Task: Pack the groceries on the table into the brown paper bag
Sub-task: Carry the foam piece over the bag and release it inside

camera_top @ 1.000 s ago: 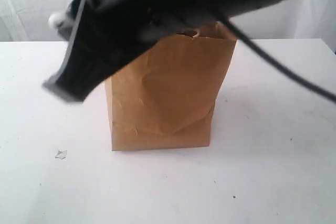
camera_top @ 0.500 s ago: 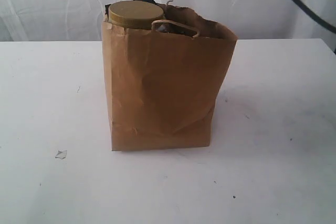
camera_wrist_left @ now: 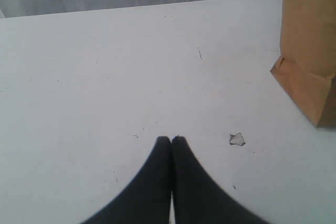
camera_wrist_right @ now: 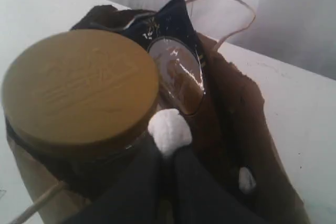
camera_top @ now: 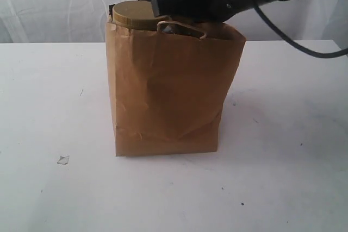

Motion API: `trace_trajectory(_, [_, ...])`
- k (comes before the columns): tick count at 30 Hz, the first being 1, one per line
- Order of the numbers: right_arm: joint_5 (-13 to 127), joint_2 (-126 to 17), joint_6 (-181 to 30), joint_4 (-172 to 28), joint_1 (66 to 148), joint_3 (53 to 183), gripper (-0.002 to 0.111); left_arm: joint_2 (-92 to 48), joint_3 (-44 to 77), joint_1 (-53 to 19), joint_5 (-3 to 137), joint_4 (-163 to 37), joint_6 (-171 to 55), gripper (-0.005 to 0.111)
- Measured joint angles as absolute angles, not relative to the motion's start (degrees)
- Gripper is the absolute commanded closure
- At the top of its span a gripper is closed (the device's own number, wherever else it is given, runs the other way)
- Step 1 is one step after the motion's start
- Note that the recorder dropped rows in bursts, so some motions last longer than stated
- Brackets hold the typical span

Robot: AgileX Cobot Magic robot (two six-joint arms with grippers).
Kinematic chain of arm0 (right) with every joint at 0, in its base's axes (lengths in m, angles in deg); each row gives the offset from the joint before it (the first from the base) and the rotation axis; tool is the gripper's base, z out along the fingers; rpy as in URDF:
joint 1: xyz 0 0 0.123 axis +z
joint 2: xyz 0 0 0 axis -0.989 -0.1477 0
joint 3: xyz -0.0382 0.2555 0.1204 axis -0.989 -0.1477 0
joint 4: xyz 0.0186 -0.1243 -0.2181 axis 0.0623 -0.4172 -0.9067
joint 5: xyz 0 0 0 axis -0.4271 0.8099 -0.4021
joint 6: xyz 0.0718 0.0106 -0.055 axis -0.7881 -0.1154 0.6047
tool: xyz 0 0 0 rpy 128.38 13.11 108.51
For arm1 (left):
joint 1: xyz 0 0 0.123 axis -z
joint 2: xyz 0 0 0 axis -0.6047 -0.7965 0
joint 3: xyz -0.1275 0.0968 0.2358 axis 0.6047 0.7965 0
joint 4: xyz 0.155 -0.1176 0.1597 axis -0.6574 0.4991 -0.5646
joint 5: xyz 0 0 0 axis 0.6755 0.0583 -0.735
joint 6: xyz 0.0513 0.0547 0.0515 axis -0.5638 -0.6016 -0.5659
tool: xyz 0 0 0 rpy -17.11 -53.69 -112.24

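Right wrist view shows the right gripper (camera_wrist_right: 167, 153), fingers pressed together, at the mouth of the brown paper bag (camera_wrist_right: 273, 182) with a white wad (camera_wrist_right: 169, 128) at its tips; whether it pinches that wad I cannot tell. Just beside it stands the olive-lidded jar (camera_wrist_right: 79, 85), then a dark blue pack (camera_wrist_right: 157, 27) with a clear oval window, both inside the bag. The left gripper (camera_wrist_left: 171, 140), likewise pressed together and empty, hangs over the table (camera_wrist_left: 105, 77). In the exterior view only a small scrap (camera_top: 63, 160) lies at 8 o'clock from the bag, so packing looks essentially finished on the table surface that shows.
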State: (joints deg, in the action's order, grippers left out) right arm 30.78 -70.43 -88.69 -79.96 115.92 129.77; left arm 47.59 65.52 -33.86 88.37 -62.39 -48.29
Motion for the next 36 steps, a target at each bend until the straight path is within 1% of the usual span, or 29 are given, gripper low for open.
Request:
trace_trajectory(4, [31.36, -72.64, -88.58, -79.96, 115.83, 129.77, 0.098, 47.59, 65.52, -33.86, 88.37, -62.39, -48.29, 0.107])
trace_trajectory(8, [33.29, -74.21, -88.34, -79.96, 115.83, 129.77, 0.084, 47.59, 65.52, -33.86, 88.37, -62.39, -48.29, 0.107])
trace_trajectory(10, [33.28, -74.36, -88.25, -79.96, 115.83, 129.77, 0.08, 47.59, 65.52, -33.86, 88.37, -62.39, -48.29, 0.107])
trace_trajectory(16, [31.96, -74.36, -87.22, -79.96, 115.83, 129.77, 0.079, 47.59, 65.52, -33.86, 88.37, -62.39, -48.29, 0.107])
trace_trajectory(21, [26.78, -74.36, -87.22, -79.96, 115.83, 129.77, 0.08, 47.59, 65.52, -33.86, 88.37, -62.39, -48.29, 0.107])
trace_trajectory(26, [22.82, -72.59, -82.78, -83.07, 115.83, 129.77, 0.081, 47.59, 65.52, -33.86, 88.37, -62.39, -48.29, 0.107])
trace_trajectory(34, [20.11, -64.07, -81.02, -92.17, 115.83, 129.77, 0.081, 47.59, 65.52, -33.86, 88.37, -62.39, -48.29, 0.107])
trace_trajectory(36, [19.99, -60.88, -81.02, -94.12, 115.83, 129.77, 0.083, 47.59, 65.52, -33.86, 88.37, -62.39, -48.29, 0.107])
